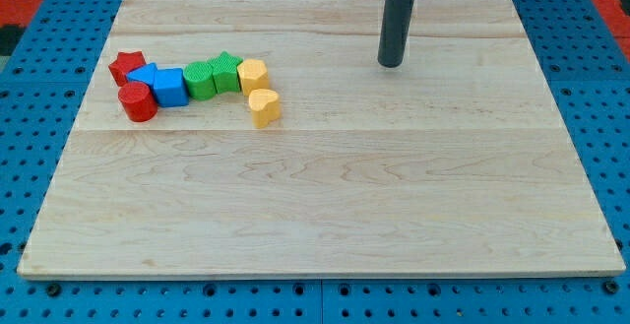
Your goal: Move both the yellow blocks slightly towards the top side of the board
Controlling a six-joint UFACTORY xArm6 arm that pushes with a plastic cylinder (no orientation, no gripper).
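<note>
We judge that the task is not started yet: our tip [391,64], the lower end of the straight dark rod, stands on the bare wooden board [325,206] and touches nothing. It has no jaws that could open or close, so it holds nothing; it can only push. Both task blocks lie well apart from our tip, toward the view's left and a little lower. The yellow hexagon-like block [253,74] touches the green star-shaped block [226,70], and the yellow heart-shaped block [263,107] sits just below it, very near or touching; we cannot tell which. Further left from our tip are the green rounded block [200,79], the blue cube [169,87], another blue block [142,73] partly hidden, the red cylinder [137,101] and the red star [126,66]. In our judgement, everything is left to do: our tip must go below the yellow blocks and push each one toward the view's top.
</note>
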